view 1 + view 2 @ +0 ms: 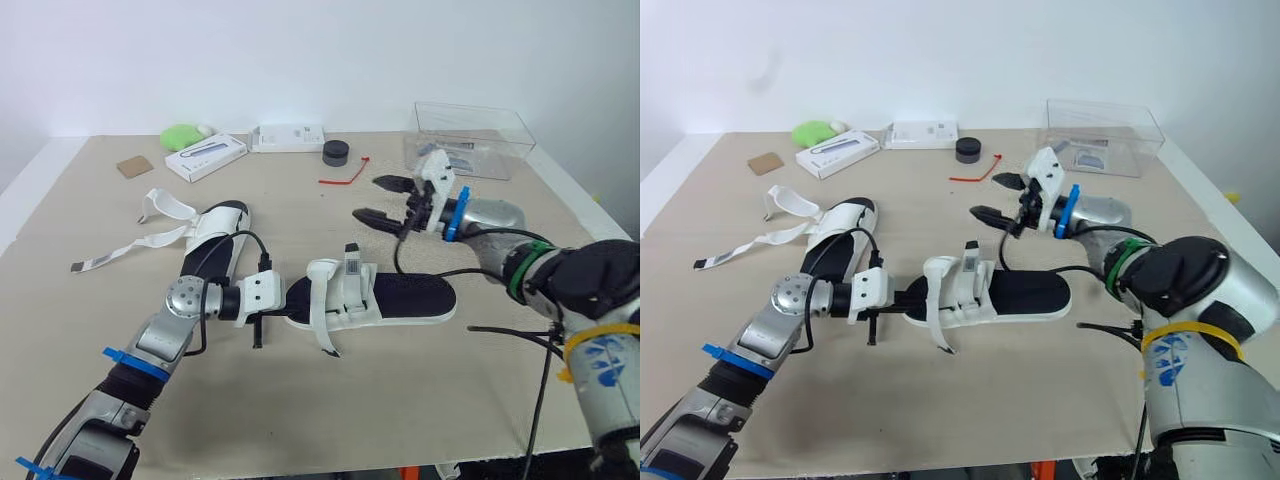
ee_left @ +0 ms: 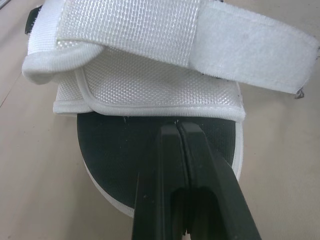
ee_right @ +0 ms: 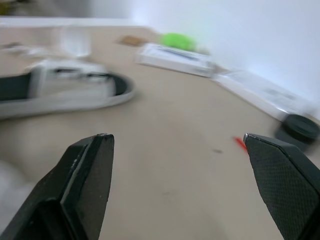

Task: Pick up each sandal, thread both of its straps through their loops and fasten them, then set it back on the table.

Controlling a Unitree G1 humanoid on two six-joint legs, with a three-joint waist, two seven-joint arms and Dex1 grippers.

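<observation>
A white sandal with a black insole (image 1: 400, 298) lies in the middle of the table, both straps folded across its upper (image 2: 150, 75). My left gripper (image 1: 303, 297) is shut, and its fingers (image 2: 180, 165) rest over the toe end of the insole, tips at the upper's edge. A second sandal (image 1: 215, 245) lies to the left with its long straps (image 1: 130, 245) loose on the table. My right gripper (image 1: 367, 198) hovers open above the table behind the middle sandal, holding nothing; the second sandal (image 3: 65, 90) lies ahead of its fingers.
At the back stand a clear plastic box (image 1: 470, 138), a black puck (image 1: 336, 152), a red tie (image 1: 345, 178), two white boxes (image 1: 205, 157) (image 1: 288, 137), a green object (image 1: 182, 135) and a brown square (image 1: 134, 166). Cables trail from both wrists.
</observation>
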